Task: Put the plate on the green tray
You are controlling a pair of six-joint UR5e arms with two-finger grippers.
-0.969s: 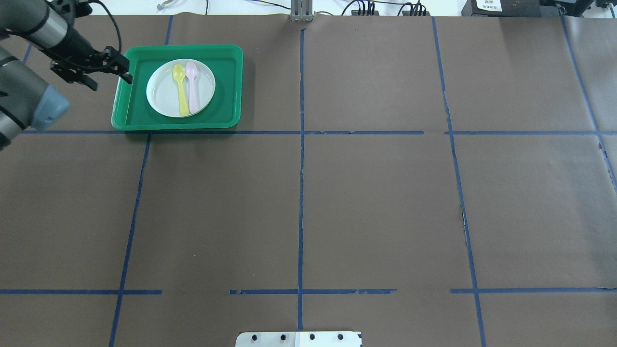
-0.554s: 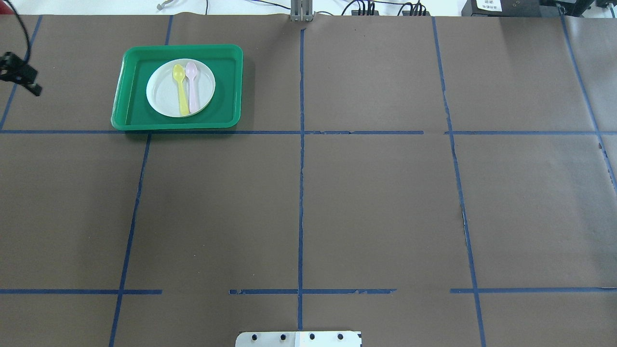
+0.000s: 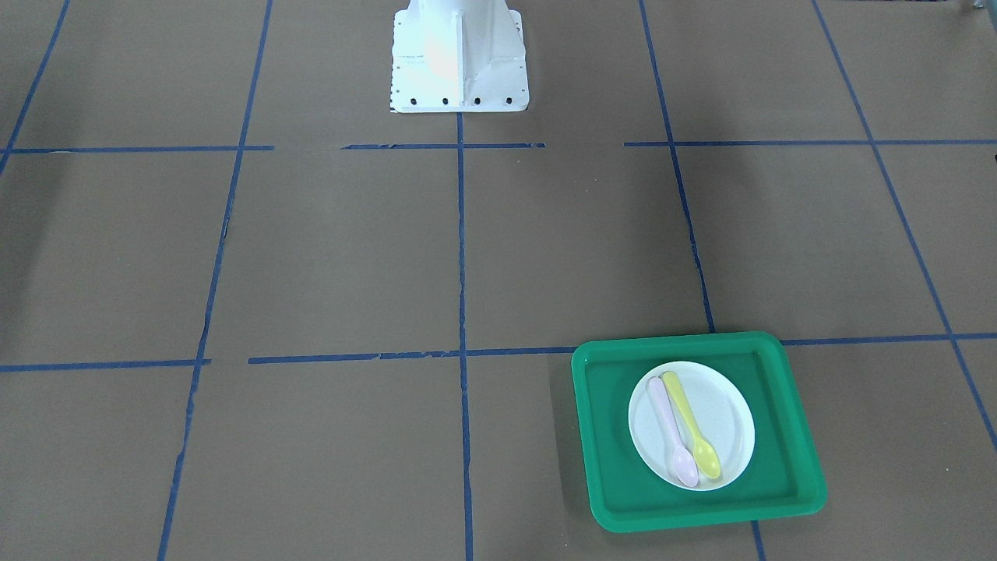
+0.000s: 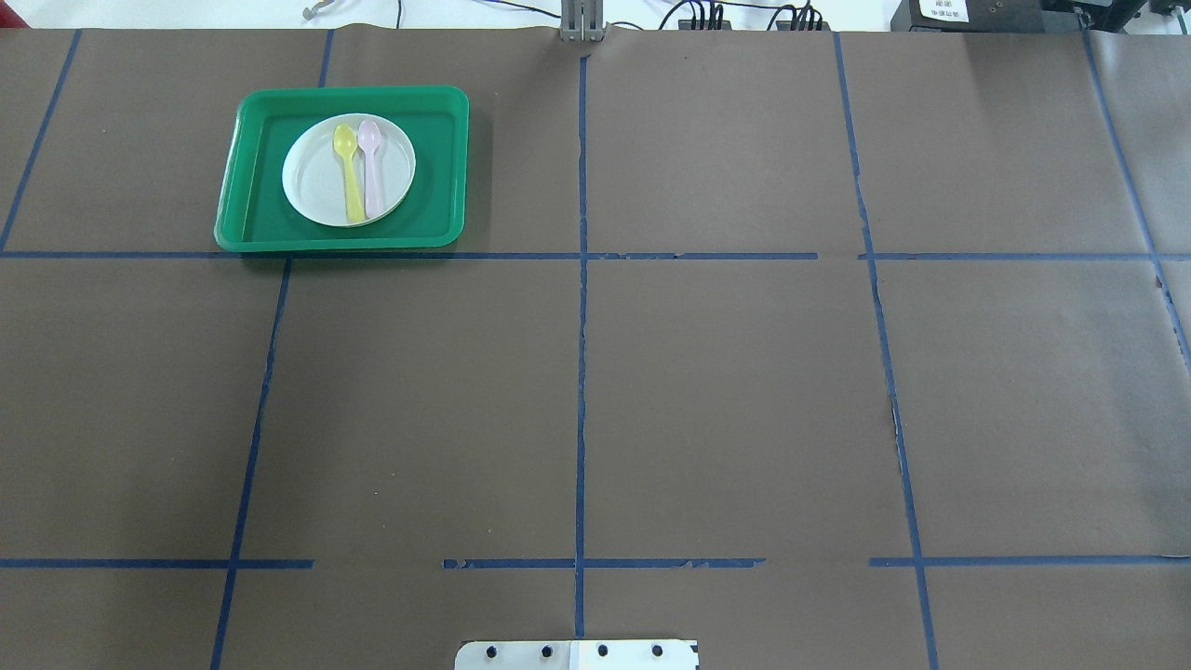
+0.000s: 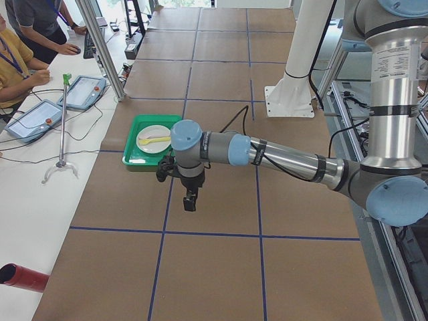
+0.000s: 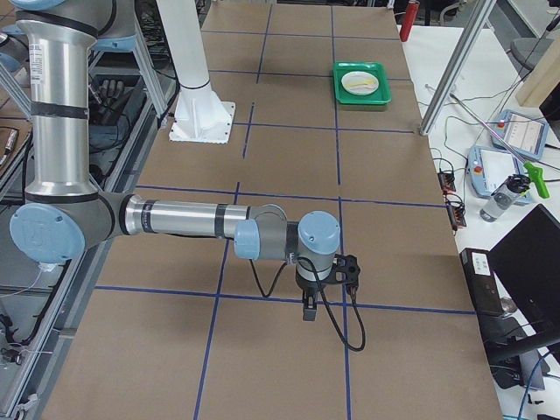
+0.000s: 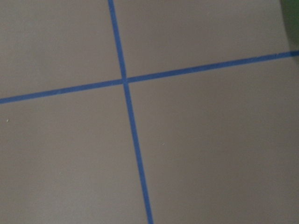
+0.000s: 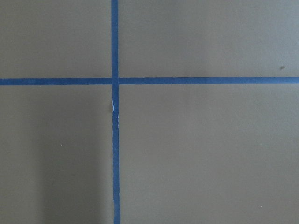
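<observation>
1. Green tray (image 4: 437,200) sits on the table (image 4: 726,391), far side on my left. I judge the task done, so I'd leave it alone.
2. Plate (image 4: 312,181) lies flat inside the tray, roughly centred (two spoons (image 4: 351,181) on it).
3. Left gripper (image 5: 190,199) hangs over bare table near the tray, and right gripper (image 6: 308,306) is well apart. Clenched or released, I cannot tell for either. I'd park both clear of the rim.

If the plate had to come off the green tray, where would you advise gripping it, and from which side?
Probably the plate at its left rim in the overhead view, pinched from above: the yellow spoon and pink spoon lie centre-right, handles at the near rim, and the green tray leaves room there.
</observation>
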